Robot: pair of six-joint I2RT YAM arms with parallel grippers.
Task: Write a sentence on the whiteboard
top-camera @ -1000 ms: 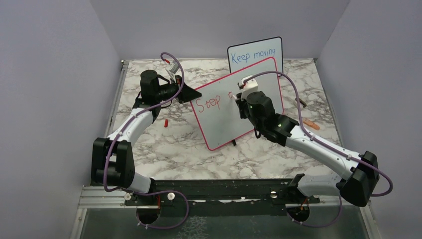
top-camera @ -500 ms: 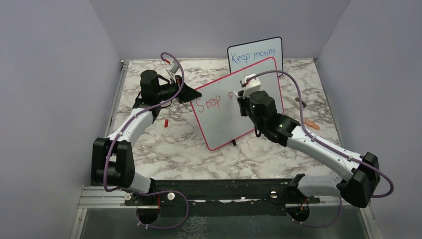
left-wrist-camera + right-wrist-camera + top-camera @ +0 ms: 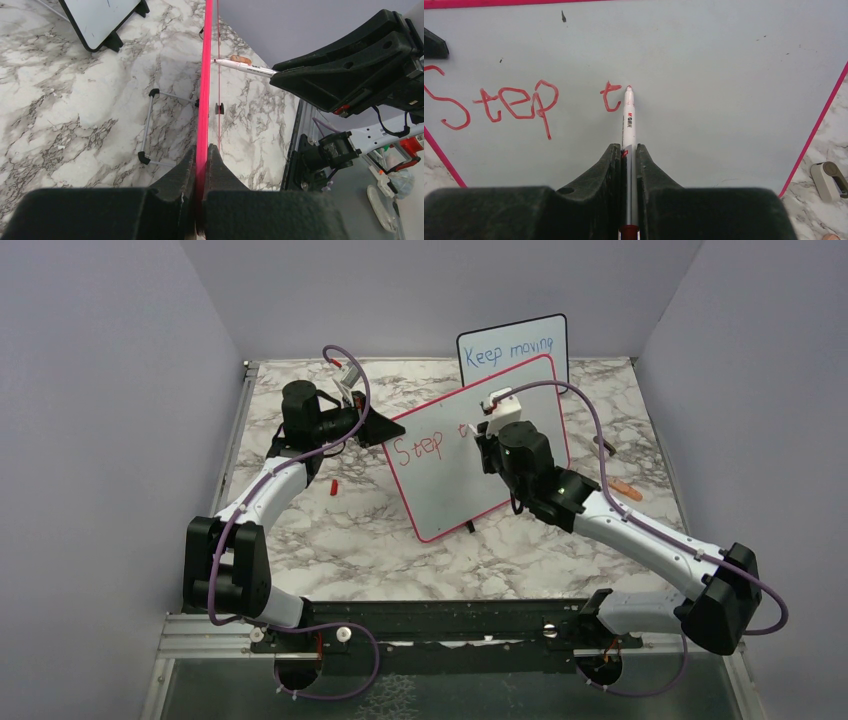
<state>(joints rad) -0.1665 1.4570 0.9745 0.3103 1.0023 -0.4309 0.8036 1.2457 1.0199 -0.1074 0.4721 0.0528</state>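
Note:
The whiteboard (image 3: 440,475) has a red-pink frame and stands tilted mid-table. Red writing on it (image 3: 514,102) reads "Step t". My left gripper (image 3: 385,428) is shut on the board's left edge, seen edge-on in the left wrist view (image 3: 202,100). My right gripper (image 3: 628,150) is shut on a white marker (image 3: 629,117). The marker's red tip is at the board just right of the "t". In the top view the right gripper (image 3: 488,430) is in front of the board's middle and hides the tip.
A smaller black-framed board (image 3: 515,345) with blue "Keep moving" stands behind. A small red cap (image 3: 333,486) lies left of the whiteboard. An orange object (image 3: 625,488) and a small beige item (image 3: 829,179) lie on the marble table (image 3: 350,530) to the right.
My right gripper has shifted slightly at the board beside the "t". The left arm and the whiteboard have not moved.

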